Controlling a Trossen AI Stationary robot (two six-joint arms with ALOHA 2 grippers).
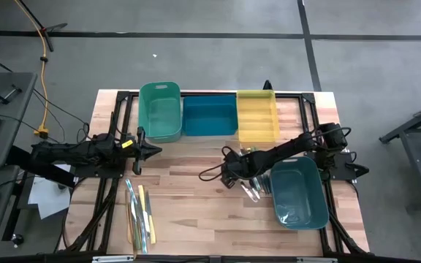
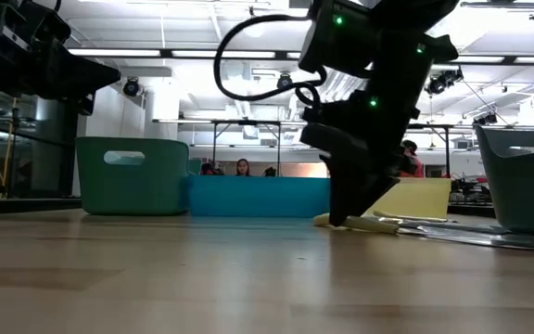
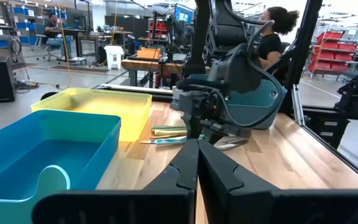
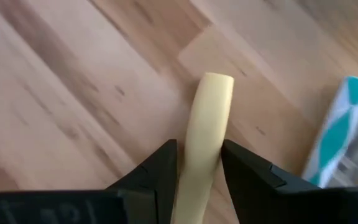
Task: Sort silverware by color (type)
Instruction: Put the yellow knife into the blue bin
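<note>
At the table's near edge, about 7 o'clock, a cluster of sorted utensils [image 1: 139, 215] lies on the wood. At 4 o'clock sits a teal bin [image 1: 298, 193]. Just beside it, the right gripper [image 1: 241, 180] is down at the table, its fingers [image 4: 157, 177] part open around a pale yellow handle [image 4: 205, 127] that lies on the tabletop, with more silverware [image 1: 253, 190] next to it. At 9 o'clock the left gripper [image 1: 154, 150] hovers, clenched and empty. Farthest, at 12 o'clock, stand green [image 1: 160, 111], blue [image 1: 210, 115] and yellow [image 1: 257, 115] bins.
</note>
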